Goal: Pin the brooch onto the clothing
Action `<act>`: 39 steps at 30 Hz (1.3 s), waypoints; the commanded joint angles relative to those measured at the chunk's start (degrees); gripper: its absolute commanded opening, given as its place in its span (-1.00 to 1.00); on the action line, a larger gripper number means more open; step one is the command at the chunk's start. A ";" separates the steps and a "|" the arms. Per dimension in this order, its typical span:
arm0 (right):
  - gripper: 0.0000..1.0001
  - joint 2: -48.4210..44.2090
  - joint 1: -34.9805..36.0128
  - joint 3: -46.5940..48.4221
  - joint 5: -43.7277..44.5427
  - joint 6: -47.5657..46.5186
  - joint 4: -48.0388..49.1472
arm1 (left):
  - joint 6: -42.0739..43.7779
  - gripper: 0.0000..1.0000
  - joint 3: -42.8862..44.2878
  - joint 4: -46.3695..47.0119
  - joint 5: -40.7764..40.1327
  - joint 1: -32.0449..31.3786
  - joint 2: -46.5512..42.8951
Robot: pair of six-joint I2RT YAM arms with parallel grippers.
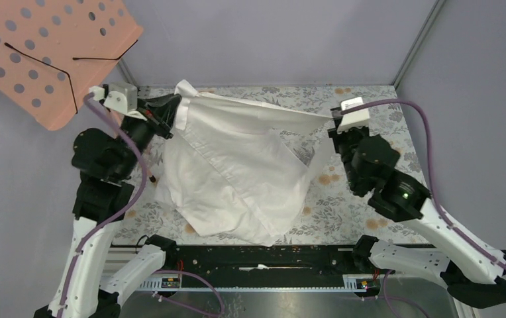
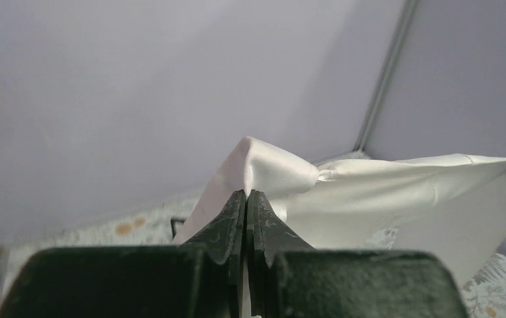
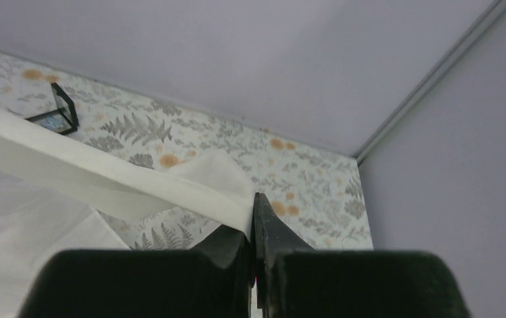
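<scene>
Above the fern-patterned table (image 1: 353, 199), the white shirt (image 1: 237, 172) hangs stretched between both arms, its lower folds resting on the surface. Fingers of the left gripper (image 2: 246, 199) pinch one upper corner. Those of the right gripper (image 3: 253, 212) pinch the opposite edge.

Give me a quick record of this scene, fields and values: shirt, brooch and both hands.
shirt: white, far edge pulled taut between both hands, rest draped on the table
left hand: shut on the shirt
right hand: shut on the shirt
brooch: not visible in any view
also there: small black case on the table
</scene>
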 commanded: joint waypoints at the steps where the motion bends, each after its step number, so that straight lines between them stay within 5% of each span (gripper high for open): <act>1: -1.00 -2.98 -0.37 10.06 -3.42 -8.63 -11.26 | 6.01 -1.00 10.29 4.18 5.74 0.51 -0.81; 9: -1.00 -6.28 -0.30 23.92 -10.73 -6.37 -24.83 | 4.70 -1.00 19.50 0.46 12.80 0.51 -1.57; 15: -1.00 -6.04 -0.36 28.03 -6.80 -3.92 -31.64 | 0.62 -1.00 21.23 -0.72 15.81 0.51 -1.02; 22: -1.00 -5.51 -1.82 13.76 12.22 -13.65 -12.61 | -2.19 -1.00 11.72 5.63 12.27 0.51 3.88; 27: -1.00 -2.04 -22.55 6.47 -8.60 2.97 -15.55 | -4.67 -1.00 2.86 15.95 8.79 0.38 17.69; 32: -1.00 10.58 -38.05 -0.10 -23.79 9.29 -11.81 | -2.06 -1.00 3.26 20.80 6.06 -1.63 35.20; 39: -1.00 40.46 -48.11 14.53 -28.83 15.08 -14.04 | 1.06 -1.00 18.87 18.98 -5.81 -5.45 61.81</act>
